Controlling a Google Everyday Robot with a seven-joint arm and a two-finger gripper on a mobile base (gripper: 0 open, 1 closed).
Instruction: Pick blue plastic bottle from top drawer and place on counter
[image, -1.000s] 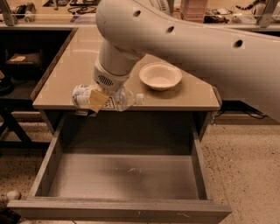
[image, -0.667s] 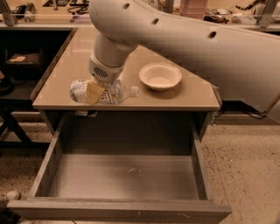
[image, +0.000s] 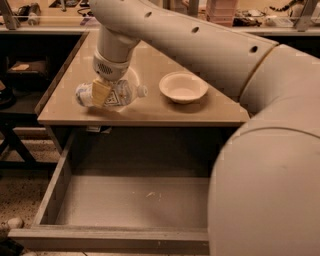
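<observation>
Gripper (image: 102, 94) is clamped on the blue plastic bottle (image: 122, 94), which is held on its side low over the bench (image: 150, 114); contact is likely but unconfirmed. Top drawer (image: 130, 202) is left open. Placing step: set-down and release are needed next.

your gripper (image: 102, 93), clamped on the blue plastic bottle (image: 121, 94), has carried it left and further in over the counter (image: 165, 111); the arm's elbow (image: 270, 190) now hides the top drawer (image: 125, 202) on its right side.
</observation>
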